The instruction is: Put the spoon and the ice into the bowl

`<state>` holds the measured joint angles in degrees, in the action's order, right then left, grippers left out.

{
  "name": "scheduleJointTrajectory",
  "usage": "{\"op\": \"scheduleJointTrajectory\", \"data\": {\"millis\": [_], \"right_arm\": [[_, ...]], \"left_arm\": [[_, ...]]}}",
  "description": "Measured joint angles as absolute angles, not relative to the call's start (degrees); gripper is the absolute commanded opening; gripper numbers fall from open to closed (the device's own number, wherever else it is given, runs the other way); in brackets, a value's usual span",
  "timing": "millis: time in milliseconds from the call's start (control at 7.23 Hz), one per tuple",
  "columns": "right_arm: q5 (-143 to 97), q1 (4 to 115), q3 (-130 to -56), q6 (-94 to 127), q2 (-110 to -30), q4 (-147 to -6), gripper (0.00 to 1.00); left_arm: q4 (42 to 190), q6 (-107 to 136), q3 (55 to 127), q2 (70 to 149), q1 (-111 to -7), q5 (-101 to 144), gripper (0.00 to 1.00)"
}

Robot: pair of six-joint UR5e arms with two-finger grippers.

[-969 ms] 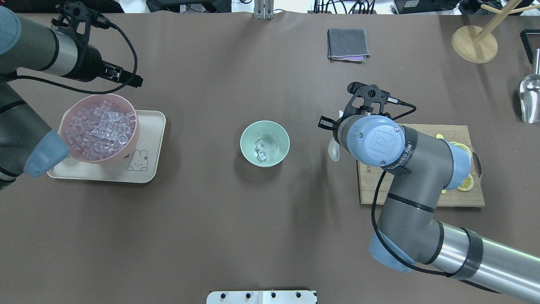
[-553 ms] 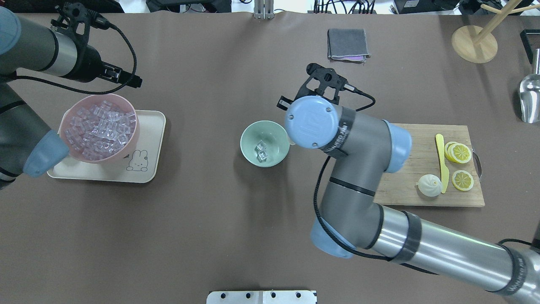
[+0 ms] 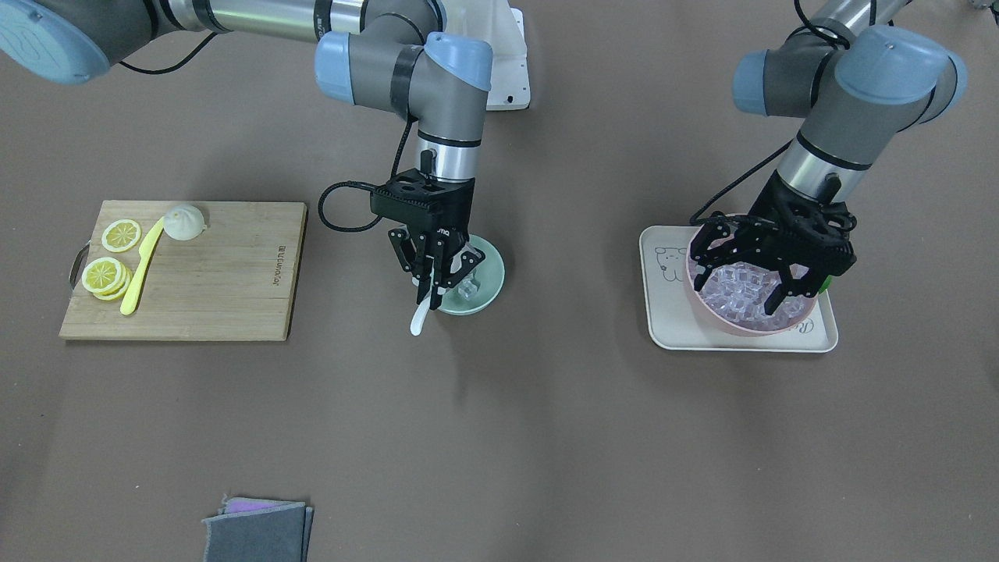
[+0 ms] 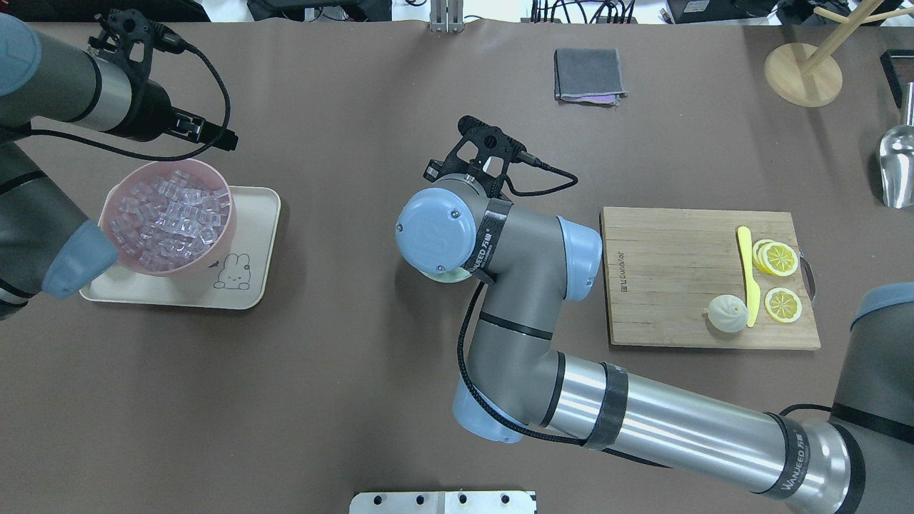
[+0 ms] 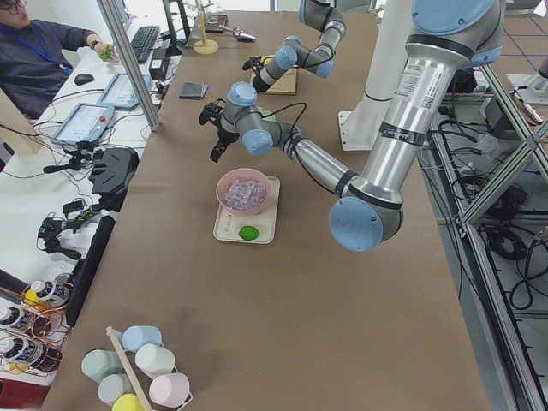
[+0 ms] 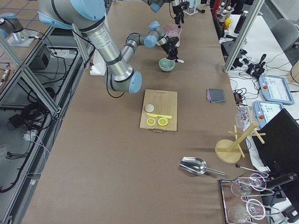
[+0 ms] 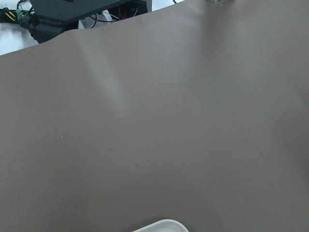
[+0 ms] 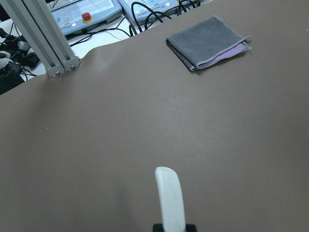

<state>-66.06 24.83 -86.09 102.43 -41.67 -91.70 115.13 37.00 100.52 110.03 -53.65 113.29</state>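
My right hand (image 3: 434,295) pinches the spoon (image 3: 419,318) over the bowl (image 3: 490,290) at mid-table (image 3: 499,437). Its long axis runs robot's edge to operators' edge, with the handle sloping down past the rim and the scoop hidden. Ice (image 3: 468,289) lies in the bowl. My left hand (image 3: 735,295) hangs spread beyond the pink bowl (image 3: 788,324). The table is matte brown, with control boxes (image 8: 89,8) beyond.

From the front, the spoon (image 3: 419,318) shows only its handle; the scoop is out of sight behind the fingers of the right end effector (image 3: 431,290). Overhead, the right arm (image 4: 500,250) hides both entirely and covers the bowl (image 4: 447,278) but for a sliver of rim. The right wrist view's bottom edge cuts the spoon off, and the left wrist view's crops a tray (image 7: 159,225) to one corner.
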Motion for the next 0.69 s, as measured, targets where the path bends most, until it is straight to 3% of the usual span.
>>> {"op": "scheduleJointTrajectory", "data": {"millis": [277, 553, 692], "right_arm": [[-62.1, 23.3, -84.5, 102.9, -41.5, -91.4, 0.24], [-61.1, 21.6, -84.4, 103.0, -41.5, -91.3, 0.99], [-60.5, 20.7, -84.5, 103.0, -41.6, -91.2, 1.00]], "left_arm": [[115.1, 37.0, 100.2, 110.1, -53.7, 113.3, 0.98], [115.1, 37.0, 100.1, 110.1, -53.7, 113.3, 0.98], [115.1, 37.0, 100.0, 110.1, -53.7, 113.3, 0.98]]}}
